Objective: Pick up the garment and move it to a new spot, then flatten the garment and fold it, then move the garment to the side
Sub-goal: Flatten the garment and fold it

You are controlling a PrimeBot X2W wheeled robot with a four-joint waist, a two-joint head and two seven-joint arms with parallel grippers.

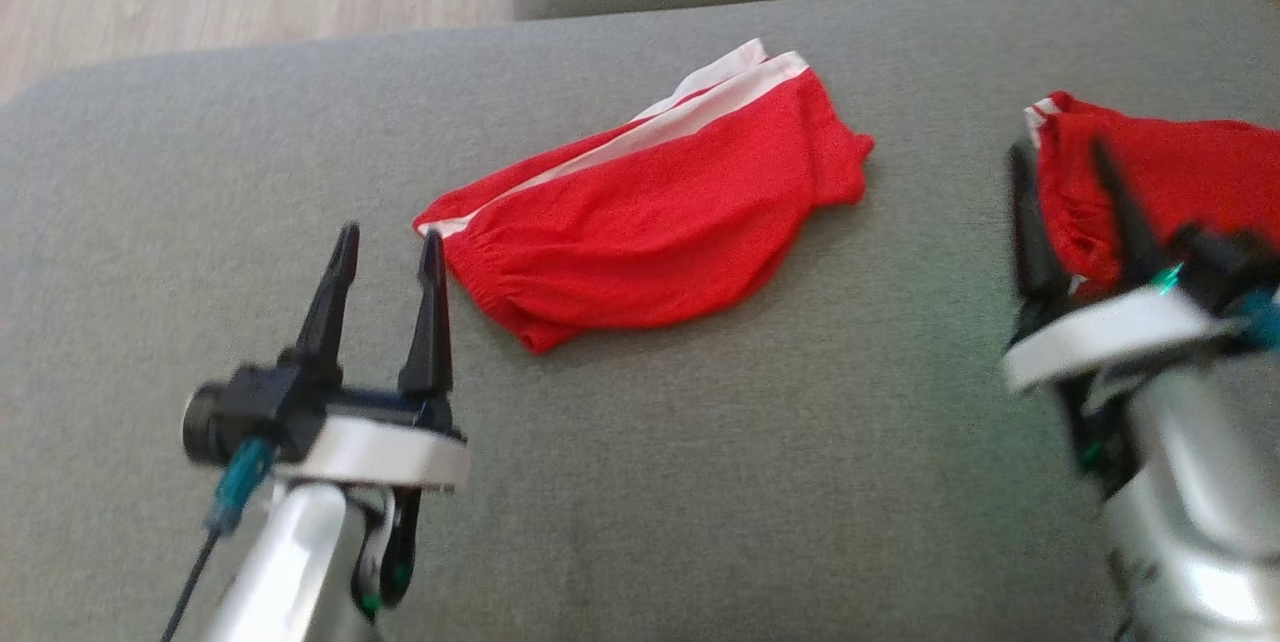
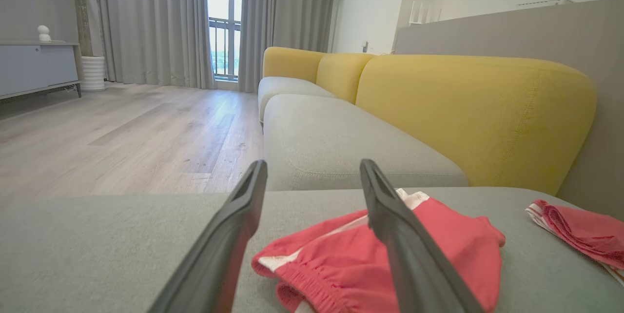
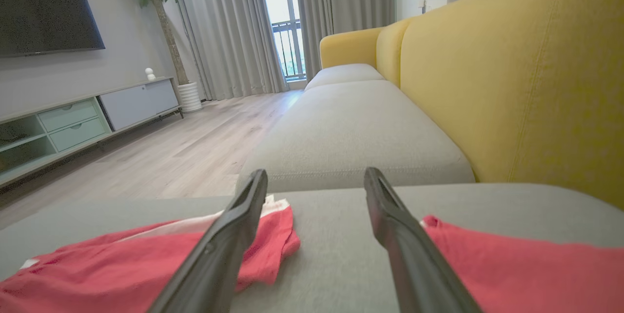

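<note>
The red garment (image 1: 650, 212) lies mid-cushion on the grey seat (image 1: 700, 442), its long axis running from 8 o'clock to 2 o'clock in the head view, with the gathered waistband at the 8 o'clock end. Our left gripper (image 1: 388, 247) is nearer: its fingers are apart and empty, tips just beside that waistband corner, with the cloth toward 2 o'clock from them. Our right gripper (image 1: 1060, 157), fingers also spread, sits off at 3 o'clock by a second red garment (image 1: 1180, 172), but we judge the right should lead
</note>
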